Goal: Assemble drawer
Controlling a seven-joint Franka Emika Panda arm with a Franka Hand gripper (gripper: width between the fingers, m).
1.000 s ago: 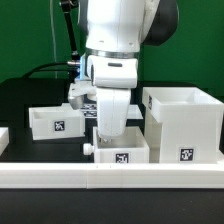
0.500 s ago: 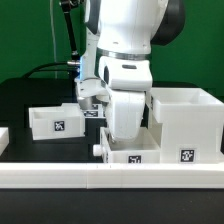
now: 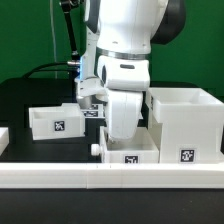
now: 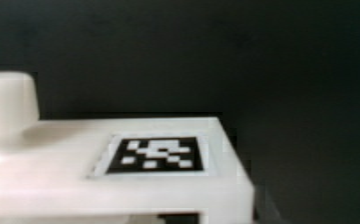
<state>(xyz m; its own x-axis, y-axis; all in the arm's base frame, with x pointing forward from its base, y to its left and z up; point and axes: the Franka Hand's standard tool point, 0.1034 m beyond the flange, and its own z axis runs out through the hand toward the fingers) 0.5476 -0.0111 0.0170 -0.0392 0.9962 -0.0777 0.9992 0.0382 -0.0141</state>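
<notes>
How wide the gripper stands cannot be told; a tag atop the drawer beneath it is shown only by the wrist view

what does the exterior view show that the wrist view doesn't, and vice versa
Only exterior: the arm, a small box on that view's left, a big open box on its right. Only wrist: a close tag on a white part, beside a white peg. Both: the black table; probably that same part, under the arm, though I can't confirm. Neither shows the claw's fingers.
</notes>
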